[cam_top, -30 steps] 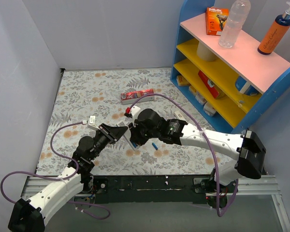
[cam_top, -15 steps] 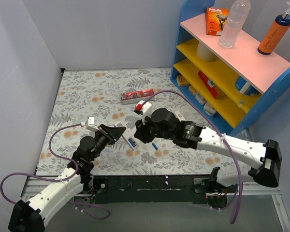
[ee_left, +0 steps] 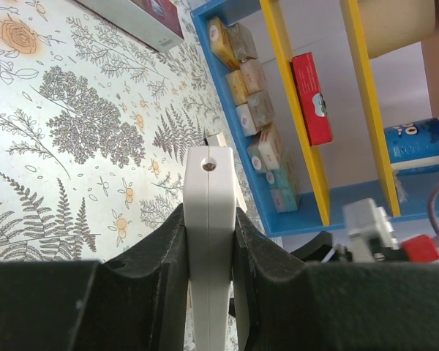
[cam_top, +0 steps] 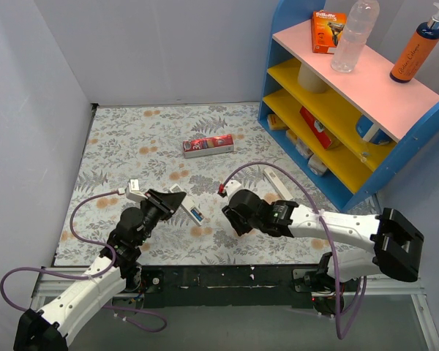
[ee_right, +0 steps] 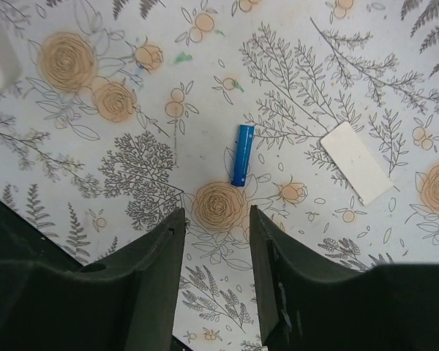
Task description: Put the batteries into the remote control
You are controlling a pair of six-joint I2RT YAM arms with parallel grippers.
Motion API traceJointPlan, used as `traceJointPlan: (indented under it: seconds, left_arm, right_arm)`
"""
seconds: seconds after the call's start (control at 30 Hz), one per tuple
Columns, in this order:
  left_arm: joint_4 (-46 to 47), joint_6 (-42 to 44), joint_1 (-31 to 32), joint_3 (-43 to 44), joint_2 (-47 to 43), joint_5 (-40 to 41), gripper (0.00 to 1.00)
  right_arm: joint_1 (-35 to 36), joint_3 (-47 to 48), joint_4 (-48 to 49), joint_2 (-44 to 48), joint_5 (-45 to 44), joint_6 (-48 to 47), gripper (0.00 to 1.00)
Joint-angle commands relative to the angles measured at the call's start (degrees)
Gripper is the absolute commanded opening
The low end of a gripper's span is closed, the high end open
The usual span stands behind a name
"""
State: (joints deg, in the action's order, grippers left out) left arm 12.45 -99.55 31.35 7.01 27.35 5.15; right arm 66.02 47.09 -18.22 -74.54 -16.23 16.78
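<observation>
Right tool [ee_right: 216, 219] lowered over blue battery [ee_right: 241, 155], left tool [ee_left: 208, 223] gripping remote [ee_left: 208, 175]

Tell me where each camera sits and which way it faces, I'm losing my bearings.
Top external: above and behind the bases, looking down at the table; left arm and right arm both show.
Left wrist: low, looking across to the shelf; left gripper shut on the remote control, seen edge-on.
Right wrist: looking straight down at a blue battery; right gripper open below it.
Shared: top external and left wrist both show the red carton, shelf and remote control.
</observation>
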Motion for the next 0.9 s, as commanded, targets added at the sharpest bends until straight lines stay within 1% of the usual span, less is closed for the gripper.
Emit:
traceJointPlan:
  seconds: [0.0,0.27,0.4,0.57,0.77,0.8,0.87]
  left_arm:
    - [-1.2,-0.39,0.11,0.47,-0.9,1.97,0.0]
    - [-1.11,-0.56,0.2,0.64,-0.99,1.62,0.0]
    - [-0.32,-0.47,0.2,0.55,-0.55,1.27,0.0]
    - [0.21,-0.47,0.2,0.55,0.15,0.57,0.0]
    - [0.74,-0.56,0.2,0.64,0.51,0.21,0.0]
    - [0.91,-0.56,0.2,0.64,0.59,0.13,0.0]
    - [1.17,-0.47,0.2,0.47,0.51,0.04,0.0]
  right_arm:
    - [-0.28,-1.56,4.15,-2.35,-2.32,1.42,0.48]
    - [-0.45,-2.26,5.91,-8.77,-4.16,1.94,0.47]
    - [-1.33,-3.06,7.23,-10.71,-3.55,2.12,0.43]
    - [-2.03,-3.32,8.9,-13.25,-1.79,2.12,0.41]
    - [-2.65,-3.67,9.43,-14.58,-0.47,2.21,0.34]
    - [-2.74,-3.85,9.43,-14.58,-0.21,2.04,0.31]
    - [-2.82,-3.94,9.17,-14.14,-0.12,1.95,0.27]
